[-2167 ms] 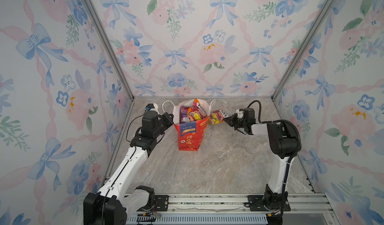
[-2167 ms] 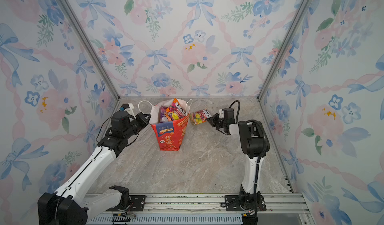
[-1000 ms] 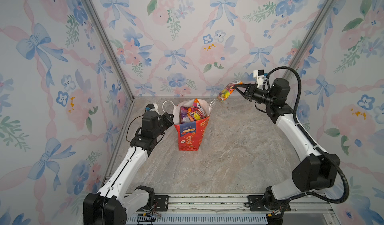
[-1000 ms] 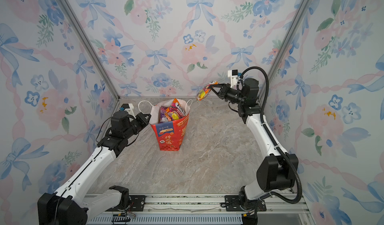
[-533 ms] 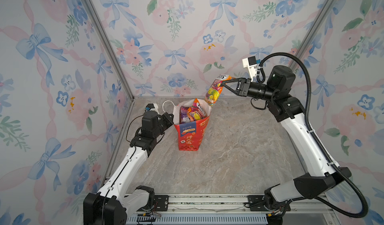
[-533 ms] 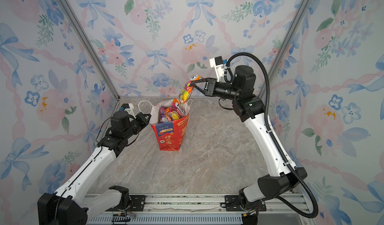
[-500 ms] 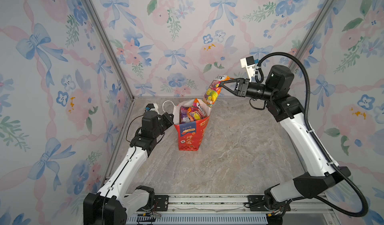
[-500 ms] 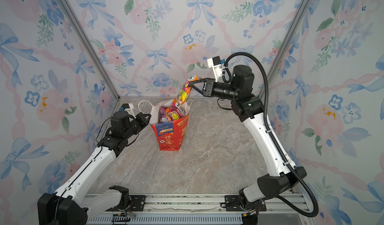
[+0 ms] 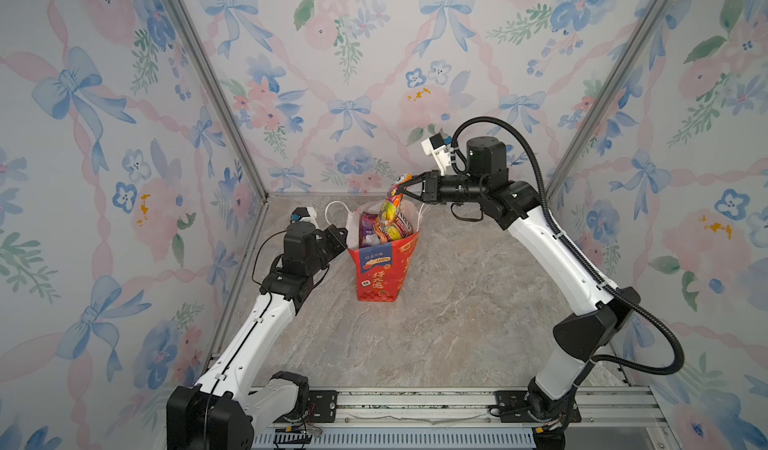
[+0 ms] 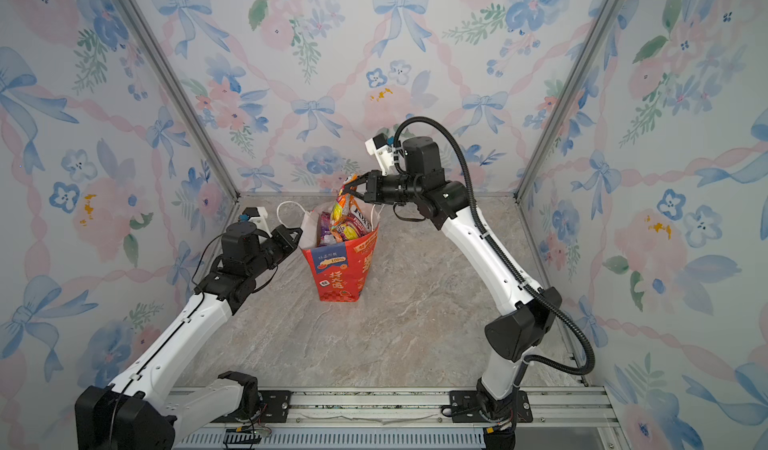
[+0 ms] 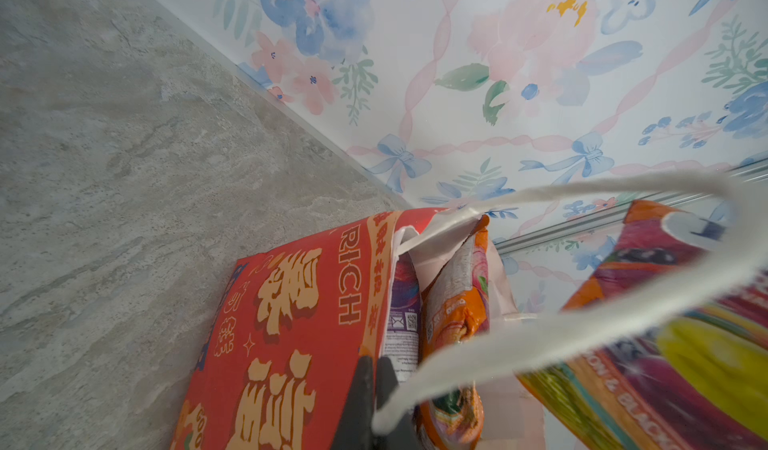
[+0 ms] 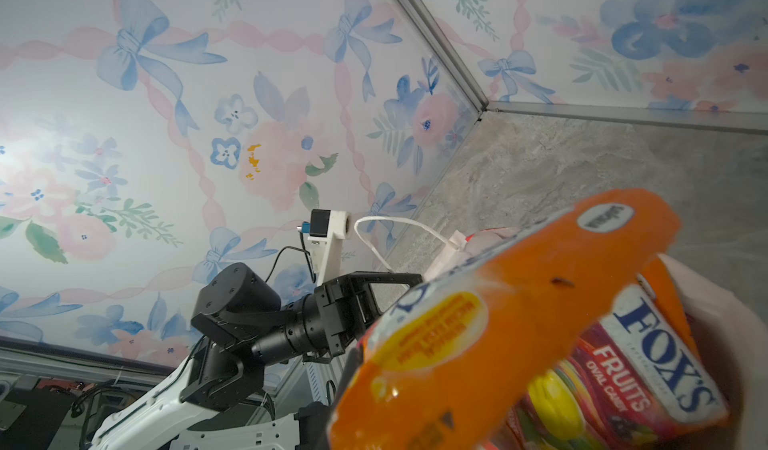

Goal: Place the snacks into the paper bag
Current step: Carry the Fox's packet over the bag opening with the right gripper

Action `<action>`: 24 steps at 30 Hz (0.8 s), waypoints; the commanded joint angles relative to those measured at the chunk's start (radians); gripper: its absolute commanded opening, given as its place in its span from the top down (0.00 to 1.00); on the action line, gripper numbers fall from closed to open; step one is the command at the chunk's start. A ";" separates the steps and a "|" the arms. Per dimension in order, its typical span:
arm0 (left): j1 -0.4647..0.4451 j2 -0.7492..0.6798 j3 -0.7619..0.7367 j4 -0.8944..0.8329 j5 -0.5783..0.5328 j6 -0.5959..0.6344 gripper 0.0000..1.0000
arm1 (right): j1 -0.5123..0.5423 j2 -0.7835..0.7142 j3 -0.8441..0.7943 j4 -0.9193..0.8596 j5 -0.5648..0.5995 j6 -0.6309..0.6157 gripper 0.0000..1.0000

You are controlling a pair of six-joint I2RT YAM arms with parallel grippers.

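Left wrist view: left fingers point(image 11: 361, 406) pinch the paper bag point(image 11: 291, 323) rim, likely to steady its mouth. Right fingers point(image 9: 417, 178) pinch an orange packet point(image 9: 390, 213) by its top edge, lower end above that mouth, seemingly ready to drop.

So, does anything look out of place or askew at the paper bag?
Nothing is spilled, but the paper bag is crammed: packets fill it to the rim, and the orange packet held by the right gripper hangs just above its mouth.
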 commanded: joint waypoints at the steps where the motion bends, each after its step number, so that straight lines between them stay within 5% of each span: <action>1: 0.009 -0.005 0.021 0.021 0.000 0.015 1.00 | 0.029 0.030 0.074 -0.048 0.045 -0.045 1.00; 15: 0.009 0.007 0.011 0.040 0.007 0.007 1.00 | 0.100 0.162 0.232 -0.152 0.045 -0.090 1.00; 24: 0.010 0.011 0.012 0.045 0.009 0.007 1.00 | 0.102 0.165 0.125 -0.131 0.043 -0.059 1.00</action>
